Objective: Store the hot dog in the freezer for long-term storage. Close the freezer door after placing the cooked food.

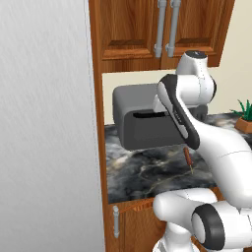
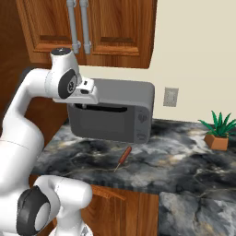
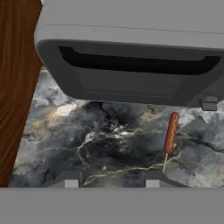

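Observation:
The hot dog (image 3: 171, 132) is a slim reddish-brown sausage with a yellow squiggle, on a thin stick. It lies on the dark marble counter (image 3: 100, 144) just in front of a grey microwave (image 3: 131, 52). It also shows on the counter as the hot dog (image 1: 187, 157) and the hot dog (image 2: 125, 156). My gripper (image 3: 109, 179) hovers above the counter, left of and nearer than the hot dog, open with nothing between its fingertips (image 3: 65, 178). A tall light grey fridge wall (image 1: 47, 128) rises at the left. The freezer and freezer door are out of view.
The microwave (image 2: 115, 113) stands at the back of the counter under wooden wall cabinets (image 2: 92, 27). A small potted plant (image 2: 217, 131) sits at the far right, and a wall outlet (image 2: 170, 97) is behind. Wood panelling (image 3: 15, 87) borders the counter's left side.

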{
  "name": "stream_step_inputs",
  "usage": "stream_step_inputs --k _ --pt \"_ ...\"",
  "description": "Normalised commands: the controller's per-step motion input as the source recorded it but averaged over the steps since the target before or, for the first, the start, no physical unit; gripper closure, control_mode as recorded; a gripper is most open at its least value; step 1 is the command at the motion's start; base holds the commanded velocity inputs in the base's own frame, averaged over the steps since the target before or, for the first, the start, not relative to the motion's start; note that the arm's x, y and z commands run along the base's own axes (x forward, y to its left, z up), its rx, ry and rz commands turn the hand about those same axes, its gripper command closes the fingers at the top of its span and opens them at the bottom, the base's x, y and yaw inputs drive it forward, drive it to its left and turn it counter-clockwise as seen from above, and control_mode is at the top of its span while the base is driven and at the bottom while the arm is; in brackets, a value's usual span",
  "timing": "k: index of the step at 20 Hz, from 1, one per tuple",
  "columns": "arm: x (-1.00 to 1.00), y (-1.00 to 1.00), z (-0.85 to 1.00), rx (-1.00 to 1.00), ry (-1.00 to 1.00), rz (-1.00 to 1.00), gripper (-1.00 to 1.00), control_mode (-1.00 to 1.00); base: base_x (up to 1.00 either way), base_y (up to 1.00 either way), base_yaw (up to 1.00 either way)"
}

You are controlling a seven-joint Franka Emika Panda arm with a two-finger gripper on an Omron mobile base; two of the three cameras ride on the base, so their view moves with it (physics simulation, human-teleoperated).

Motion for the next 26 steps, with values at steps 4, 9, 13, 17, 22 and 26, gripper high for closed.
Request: stream_step_inputs --k 4,9,13,17,22,26 --pt "0.00 -0.09 -0.28 0.00 0.05 -0.07 -1.00 -1.00 0.00 0.00 0.00" --pt "0.00 -0.24 -0.74 -0.01 0.21 -0.18 -1.00 -1.00 0.00 0.00 0.00" --pt "-0.05 -0.50 -0.50 0.03 0.09 -0.22 -1.00 -1.00 0.00 0.00 0.00" --pt "-0.02 -0.60 -0.47 0.04 0.07 -0.21 -1.00 -1.00 0.00 0.00 0.00" --pt "0.00 -0.65 -0.72 0.01 0.06 -0.16 -1.00 -1.00 0.00 0.00 0.00" --pt "0.00 -0.33 -0.67 -0.01 0.10 -0.11 -1.00 -1.00 0.00 0.00 0.00"
